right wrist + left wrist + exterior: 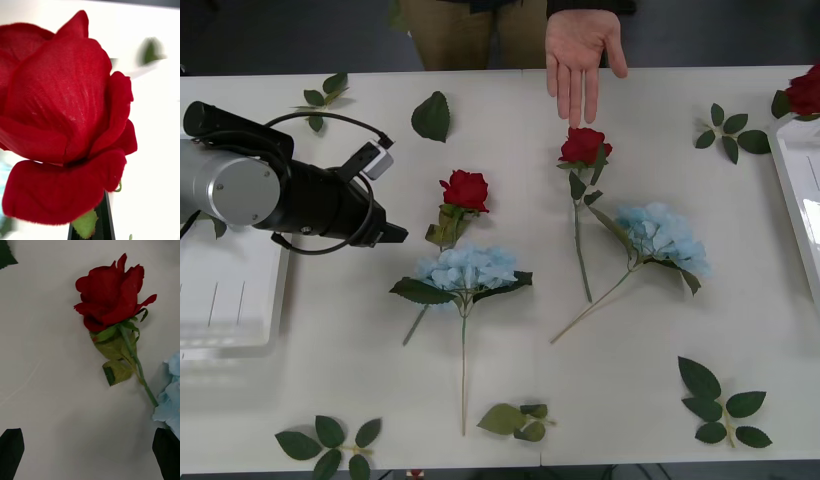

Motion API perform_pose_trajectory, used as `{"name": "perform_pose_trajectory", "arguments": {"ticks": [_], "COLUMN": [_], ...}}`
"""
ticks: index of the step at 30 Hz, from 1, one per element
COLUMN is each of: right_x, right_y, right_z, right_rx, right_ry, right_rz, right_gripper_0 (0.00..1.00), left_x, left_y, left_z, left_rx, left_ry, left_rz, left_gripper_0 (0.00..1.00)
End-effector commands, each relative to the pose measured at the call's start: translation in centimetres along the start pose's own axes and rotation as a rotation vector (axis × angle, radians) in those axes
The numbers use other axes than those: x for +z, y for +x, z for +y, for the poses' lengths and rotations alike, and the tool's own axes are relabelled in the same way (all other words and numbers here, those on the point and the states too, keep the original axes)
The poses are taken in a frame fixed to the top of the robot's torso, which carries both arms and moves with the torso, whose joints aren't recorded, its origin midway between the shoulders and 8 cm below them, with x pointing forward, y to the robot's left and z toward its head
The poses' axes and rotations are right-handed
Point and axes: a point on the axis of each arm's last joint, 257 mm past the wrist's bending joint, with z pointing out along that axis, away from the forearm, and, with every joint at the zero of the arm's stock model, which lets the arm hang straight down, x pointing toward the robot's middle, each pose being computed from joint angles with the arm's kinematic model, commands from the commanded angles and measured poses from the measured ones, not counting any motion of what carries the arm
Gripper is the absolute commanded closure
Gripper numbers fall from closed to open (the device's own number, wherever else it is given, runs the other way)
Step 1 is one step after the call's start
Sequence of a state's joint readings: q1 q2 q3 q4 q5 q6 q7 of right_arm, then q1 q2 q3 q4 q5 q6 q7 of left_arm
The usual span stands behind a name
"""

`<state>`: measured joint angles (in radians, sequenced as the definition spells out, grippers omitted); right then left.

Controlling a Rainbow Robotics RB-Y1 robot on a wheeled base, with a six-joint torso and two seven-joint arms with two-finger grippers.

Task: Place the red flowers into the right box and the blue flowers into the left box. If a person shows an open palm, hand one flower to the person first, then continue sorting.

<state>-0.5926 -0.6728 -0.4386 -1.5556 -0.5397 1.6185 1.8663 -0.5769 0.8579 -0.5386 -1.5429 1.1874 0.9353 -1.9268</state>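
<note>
In the front view, a white table (330,360) carries two red roses and two blue flowers. One rose (465,190) lies left of the middle, with its stem going down to a blue flower (467,270) just below it. The second rose (584,146) lies close under a person's open hand (582,45), which reaches over the far edge with the palm up. The other blue flower (665,235) lies to the right of this rose's stem. The left gripper (395,233) hangs above the table, just beside the left rose and apart from it. The left box (250,330) stands at the left edge, partly under the arm. The right box (792,195) stands at the right edge, and a third rose (807,90) shows above its far corner. Loose green leaves (431,116) lie around on the table.

In the right wrist view, a rose bloom (63,120) sits very close to the camera, and the right gripper's fingers are closed, holding the rose.

In the left wrist view, the left gripper (90,452) is wide open and holds nothing; its black fingertips (11,450) are at both corners. The rose (110,292) lies on the table beyond them, and a piece of blue flower (170,397) touches the end of its stem.
</note>
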Motion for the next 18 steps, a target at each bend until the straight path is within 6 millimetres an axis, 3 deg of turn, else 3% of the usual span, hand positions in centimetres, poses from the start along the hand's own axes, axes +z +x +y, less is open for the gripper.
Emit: {"name": "perform_pose_trajectory", "arguments": {"ticks": [1,4,7,13,16,18], "right_x": [-2.8,-1.4,0.0,1.2,1.9,2.1], "right_y": [-2.0,-0.5,0.2,0.4,0.6,0.3], "right_z": [-7.2,-8.6,-8.3,-7.2,-5.7,-2.9], "right_rx": [-0.078,-0.046,-0.019,-0.008,0.002,0.028], "right_ry": [0.203,0.203,0.167,0.146,0.115,0.083], "right_rz": [-0.026,-0.006,-0.017,-0.032,-0.022,-0.017], "right_gripper_0": [1.00,1.00,1.00,1.00,1.00,1.00], "left_x": [0.9,1.4,1.8,3.4,3.9,4.4], "left_y": [-4.8,-5.3,-5.3,-2.9,-2.2,-2.1], "left_z": [-3.2,-3.9,-4.6,-4.8,-4.4,-4.4], "left_rx": [-0.014,-0.016,-0.048,-0.148,-0.176,-0.180], "left_ry": [0.036,0.039,0.050,0.003,-0.035,-0.063], "left_rz": [-0.074,-0.078,-0.075,-0.008,0.011,0.025], "left_gripper_0": [0.00,0.00,0.00,0.00,0.00,0.00]}}
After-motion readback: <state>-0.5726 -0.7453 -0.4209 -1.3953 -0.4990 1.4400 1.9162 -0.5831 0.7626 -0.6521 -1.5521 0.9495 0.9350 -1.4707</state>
